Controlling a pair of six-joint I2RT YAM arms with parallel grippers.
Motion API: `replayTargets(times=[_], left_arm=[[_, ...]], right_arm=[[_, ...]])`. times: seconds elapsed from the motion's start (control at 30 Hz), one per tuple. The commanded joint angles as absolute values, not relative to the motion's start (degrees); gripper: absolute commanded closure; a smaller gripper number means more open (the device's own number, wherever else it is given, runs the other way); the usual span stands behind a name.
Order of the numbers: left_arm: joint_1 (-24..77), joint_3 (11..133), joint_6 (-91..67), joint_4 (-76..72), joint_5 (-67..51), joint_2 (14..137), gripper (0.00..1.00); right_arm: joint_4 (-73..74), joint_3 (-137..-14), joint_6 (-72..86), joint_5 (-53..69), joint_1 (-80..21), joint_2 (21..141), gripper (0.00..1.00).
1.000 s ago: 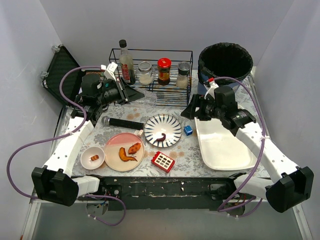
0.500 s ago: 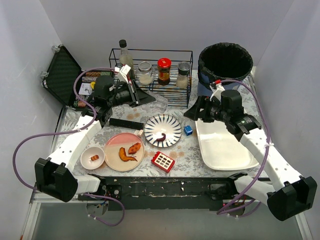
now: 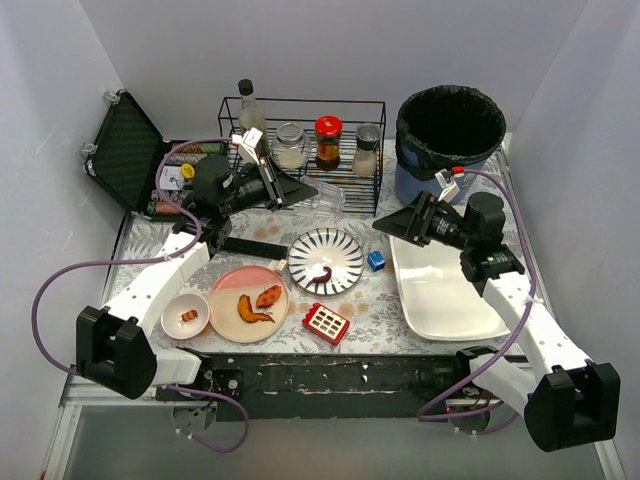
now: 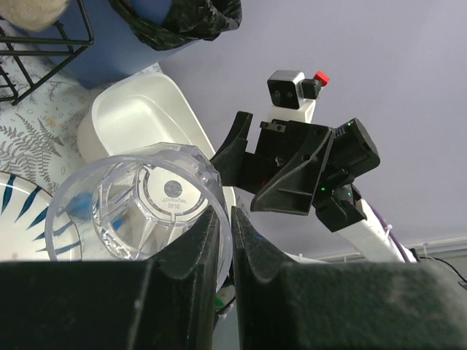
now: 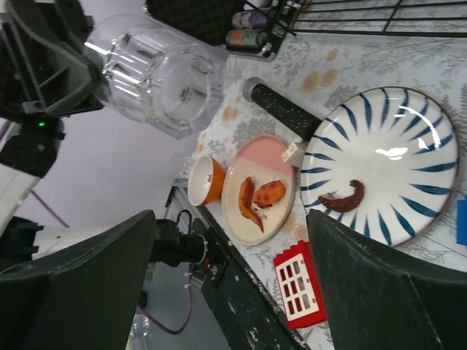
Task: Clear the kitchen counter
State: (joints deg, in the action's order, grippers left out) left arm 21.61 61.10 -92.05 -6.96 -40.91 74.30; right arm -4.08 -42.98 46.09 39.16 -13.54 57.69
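1. The kitchen counter [image 3: 370, 300] lies under both arms, with a wire rack [image 3: 300, 102] at its far edge.
2. The left gripper [image 3: 300, 190], jaws nearly closed, pinches the rim of a clear cup [image 3: 328, 203] in front of the rack.
3. The right gripper [image 3: 392, 222], jaws spread wide and holding nothing, hangs over the far end of the white tub [image 3: 440, 310] by the counter's right edge.

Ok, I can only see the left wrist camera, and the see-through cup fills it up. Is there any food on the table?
Observer: Yes. The top camera shows a pink plate with two orange-brown pieces of food on it.
Operator: Anything next to it?
Observer: A small bowl on its left, holding one more bit.
Operator: And behind my arm?
Observer: An open black case at the far left.
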Motion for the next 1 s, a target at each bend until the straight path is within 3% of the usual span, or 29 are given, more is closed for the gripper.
replayTargets(times=[0.0, 0.27, 0.97], left_arm=[[21.88, 61.00, -94.92, -13.44, -41.66, 74.18, 0.90], [22.50, 59.59, -99.66, -20.73, -44.73, 75.32, 0.90], [31.11, 63.02, -101.78, -24.87, -45.17, 78.31, 0.91]], right_arm=[[-22.65, -40.96, 56.58, 48.16, -12.48, 56.51, 0.07], [-40.07, -36.56, 67.76, 50.89, -12.30, 57.48, 0.06], [-31.38, -37.88, 62.23, 48.16, -12.31, 57.22, 0.04]])
